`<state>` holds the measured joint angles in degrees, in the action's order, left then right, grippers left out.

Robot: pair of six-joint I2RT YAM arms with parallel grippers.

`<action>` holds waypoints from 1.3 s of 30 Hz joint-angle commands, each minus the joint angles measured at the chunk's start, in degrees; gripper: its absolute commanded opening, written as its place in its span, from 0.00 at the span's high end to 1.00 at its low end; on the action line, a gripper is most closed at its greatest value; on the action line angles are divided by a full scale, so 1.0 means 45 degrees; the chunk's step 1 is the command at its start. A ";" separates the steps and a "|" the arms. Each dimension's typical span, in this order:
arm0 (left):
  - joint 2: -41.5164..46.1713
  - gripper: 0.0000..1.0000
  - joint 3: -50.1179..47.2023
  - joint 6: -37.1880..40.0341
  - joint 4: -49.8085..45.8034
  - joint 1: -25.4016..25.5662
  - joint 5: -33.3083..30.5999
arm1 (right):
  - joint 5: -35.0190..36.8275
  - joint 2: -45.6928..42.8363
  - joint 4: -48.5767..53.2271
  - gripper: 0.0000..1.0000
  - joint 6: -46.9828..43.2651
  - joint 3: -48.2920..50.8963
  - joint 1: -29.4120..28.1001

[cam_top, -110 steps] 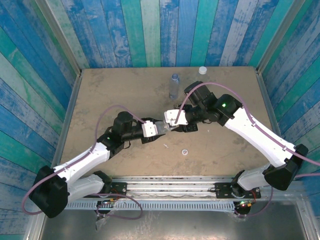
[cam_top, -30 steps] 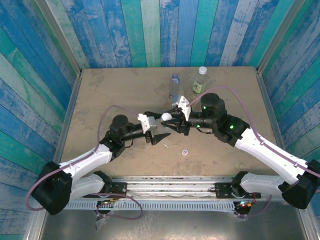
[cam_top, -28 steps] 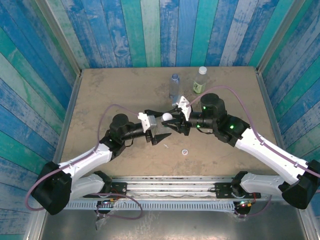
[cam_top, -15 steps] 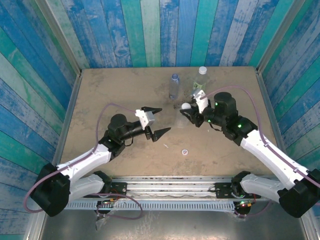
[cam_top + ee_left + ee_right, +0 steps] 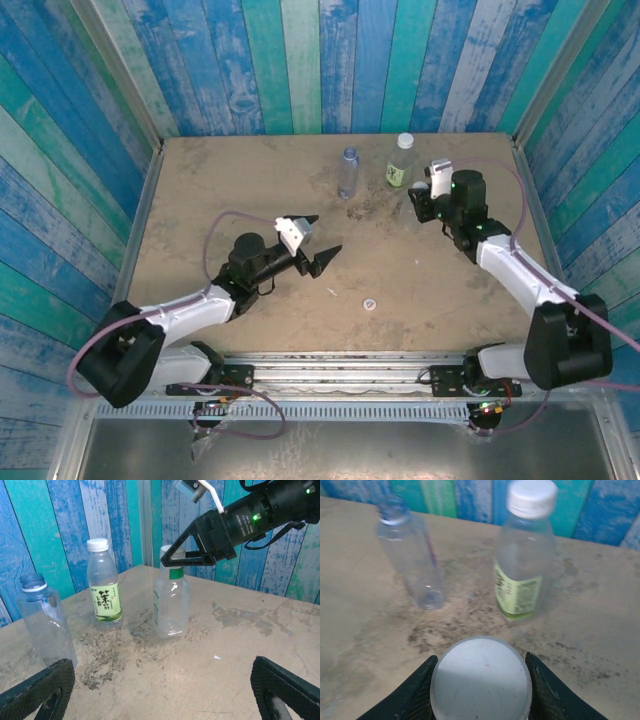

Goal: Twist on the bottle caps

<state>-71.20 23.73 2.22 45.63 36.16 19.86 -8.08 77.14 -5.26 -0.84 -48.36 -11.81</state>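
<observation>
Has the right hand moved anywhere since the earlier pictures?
Yes. The right hand, gripping the clear bottle, has swung away from the middle toward the far right, ending beside the green-label bottle.

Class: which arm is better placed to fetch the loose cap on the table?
Left, probably. The left gripper is open, empty and nearer the loose cap; the right gripper clamps the white cap.

The green-label bottle (image 5: 104,587) bears dark Chinese characters, too blurred to read with certainty.
</observation>
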 commanded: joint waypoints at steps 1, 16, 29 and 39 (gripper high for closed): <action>-0.0863 0.06 0.0450 -0.0370 0.1040 0.0045 -0.0489 | 0.0184 0.0588 -0.0949 0.67 0.0131 -0.0155 0.0373; -0.2779 0.06 0.1691 -0.1084 0.1127 0.0050 -0.1264 | -0.0114 0.1353 -0.1073 0.39 -0.0644 0.0038 0.0435; -0.5805 0.06 0.5317 -0.1086 -0.1074 -0.1085 -0.1444 | -0.0584 -0.1556 -0.0123 0.09 -0.0846 0.0216 0.0420; -0.9240 0.06 1.0630 0.0181 -0.5260 -0.1800 -0.0853 | -0.2306 -0.4147 0.1376 0.07 -0.0232 0.0311 0.0433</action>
<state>-107.44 66.17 0.40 29.95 28.45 14.72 -14.55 60.49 -2.11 -3.57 -47.81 -10.00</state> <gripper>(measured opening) 0.938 0.927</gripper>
